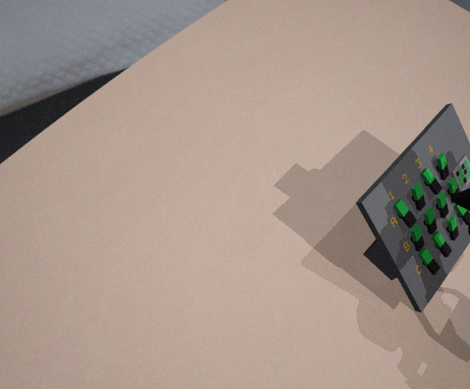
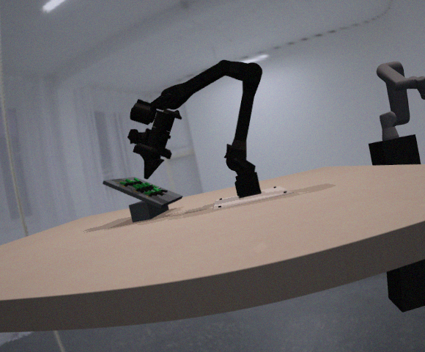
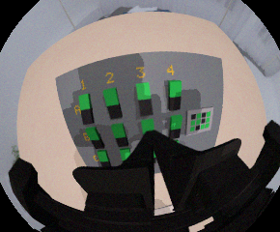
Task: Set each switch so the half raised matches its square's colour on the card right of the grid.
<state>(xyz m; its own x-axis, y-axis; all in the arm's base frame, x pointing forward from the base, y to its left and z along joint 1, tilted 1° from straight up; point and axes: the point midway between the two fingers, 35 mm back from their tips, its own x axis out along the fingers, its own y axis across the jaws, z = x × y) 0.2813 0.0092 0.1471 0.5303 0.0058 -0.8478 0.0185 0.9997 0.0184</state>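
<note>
The gripper point(image 2: 147, 177) point(image 3: 151, 134), its fingers closed together with nothing between them, points down just above the panel point(image 1: 453, 121) point(image 2: 110, 183) point(image 3: 208, 68), which is tilted on the table point(image 1: 164, 209) point(image 2: 212, 257) point(image 3: 43, 92), its card point(image 1: 463, 172) point(image 3: 200, 121) beside the switches point(image 1: 428, 176) point(image 2: 141, 185) point(image 3: 144, 92).

On my table point(image 1: 193, 201) point(image 2: 220, 242) point(image 3: 39, 97), the switch panel point(image 1: 453, 126) point(image 2: 174, 197) point(image 3: 208, 72) stands before the arm, the card point(image 1: 456, 181) point(image 3: 190, 130) right of the switch grid point(image 1: 442, 203) point(image 2: 141, 186) point(image 3: 119, 133).

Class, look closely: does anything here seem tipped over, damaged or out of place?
Nothing stands out. The panel slopes, but it rests on a dark block, so the tilt looks intended.
</note>
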